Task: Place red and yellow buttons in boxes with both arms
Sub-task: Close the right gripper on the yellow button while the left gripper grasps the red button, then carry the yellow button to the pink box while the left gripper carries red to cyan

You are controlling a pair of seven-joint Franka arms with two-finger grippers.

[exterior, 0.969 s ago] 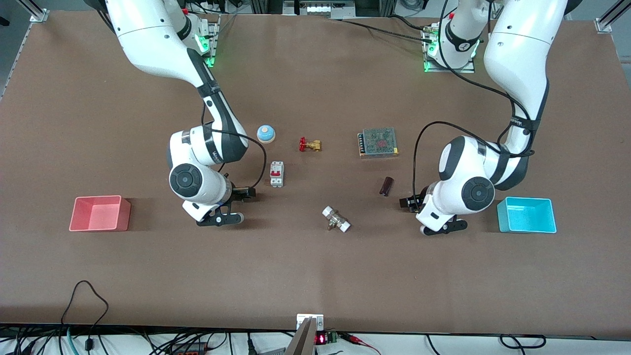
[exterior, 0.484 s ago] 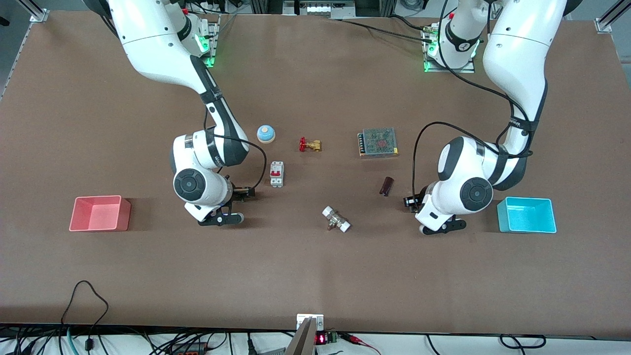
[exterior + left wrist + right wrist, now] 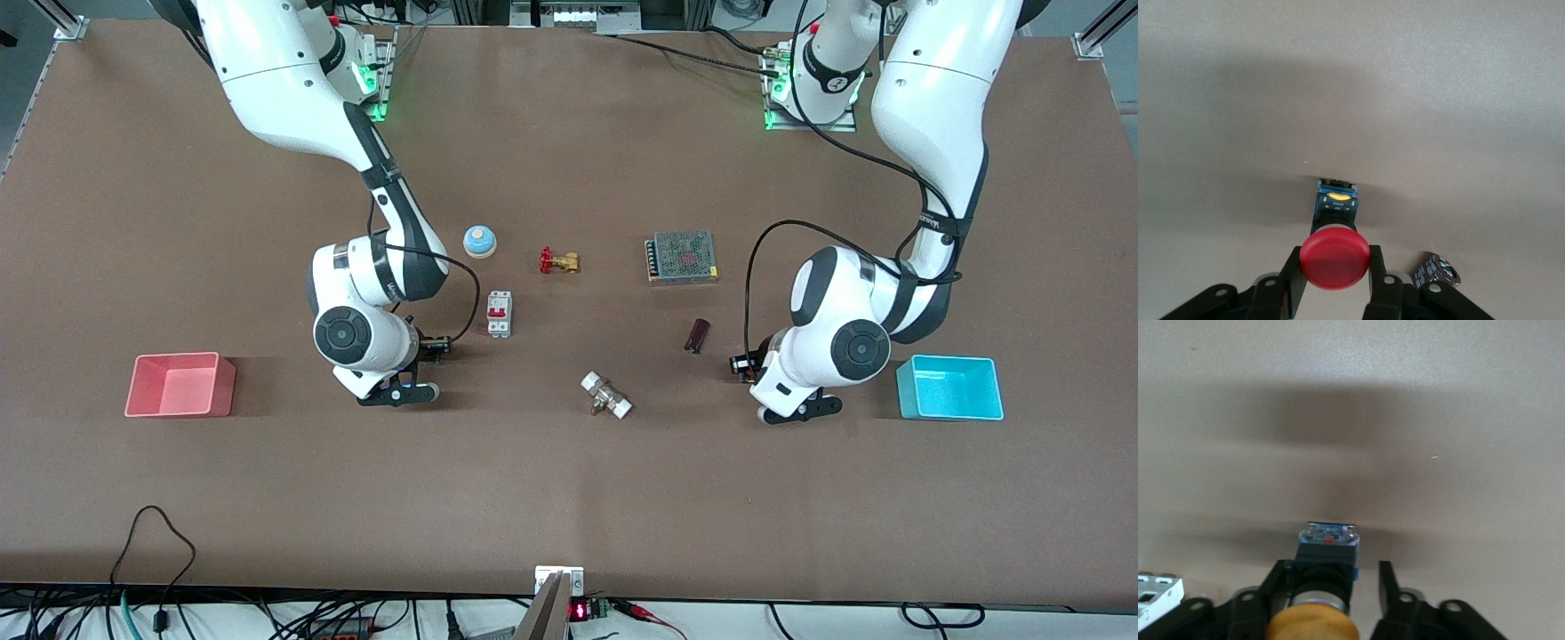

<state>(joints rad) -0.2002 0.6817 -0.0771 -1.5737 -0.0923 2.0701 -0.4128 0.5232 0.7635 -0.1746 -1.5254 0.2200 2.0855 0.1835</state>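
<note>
The left gripper (image 3: 1335,272) is low over the bench, just beside the cyan box (image 3: 903,391) near the left arm's end. It straddles the red button (image 3: 1336,259), which lies on the bench with its cap toward the wrist. The cap hides the contact, so I cannot tell whether the grip has closed. The right gripper (image 3: 1331,579) is low between the pink box (image 3: 227,387) and the bench's middle, set wide around the yellow button (image 3: 1313,623), with one finger (image 3: 1281,583) against the black body and a gap at the other side. It should probably close until both sides bear evenly on the body, not the rounded cap, which could slip. Each lift should go straight up, clear of the breaker (image 3: 1155,590) and the dark cylinder (image 3: 1435,272). Then carry each button over the nearest box and release low inside the walls.
</note>
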